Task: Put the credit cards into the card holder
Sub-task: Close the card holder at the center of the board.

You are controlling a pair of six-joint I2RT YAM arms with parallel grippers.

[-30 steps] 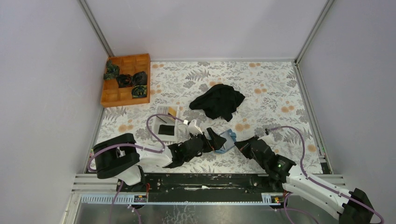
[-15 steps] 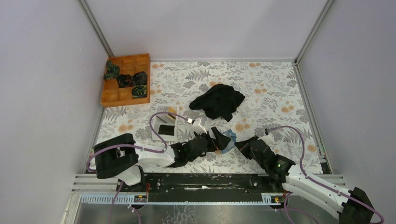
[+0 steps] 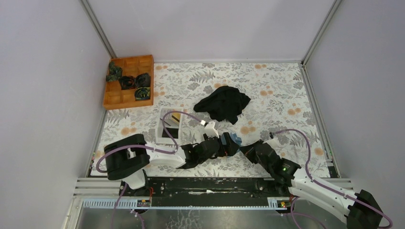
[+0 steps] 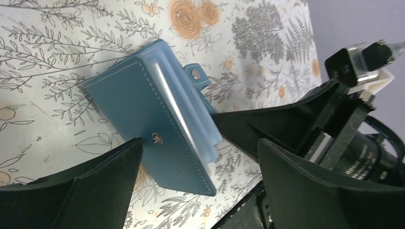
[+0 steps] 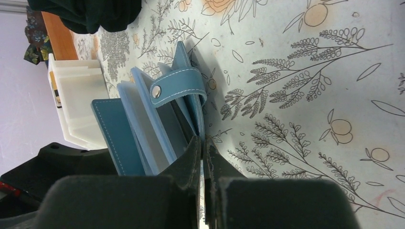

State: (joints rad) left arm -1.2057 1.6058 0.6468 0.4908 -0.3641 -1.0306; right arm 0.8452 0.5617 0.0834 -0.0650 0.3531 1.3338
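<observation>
The teal-blue card holder [image 4: 143,109] stands open on its edge on the flowered table, its clear sleeves fanned out [image 5: 143,129]. My right gripper [image 5: 204,143] is shut on the holder's outer cover, just below the snap strap. The left gripper [image 4: 198,152] hovers wide open over the holder, one finger on each side and nothing between the pads. From above, the left gripper [image 3: 228,144] covers most of the card holder [image 3: 235,140], and the right gripper [image 3: 245,146] meets it from the right. A black credit card [image 3: 167,133] lies in the white tray [image 3: 161,119].
A black cloth [image 3: 223,103] lies bunched behind the holder. A wooden compartment box [image 3: 128,82] with dark rolled items sits at the back left. The white tray [image 5: 81,102] stands close to the left of the holder. Purple cables loop over both arms.
My left arm has shifted slightly right, keeping its open gripper over the holder. The right gripper has kept its hold and place.
</observation>
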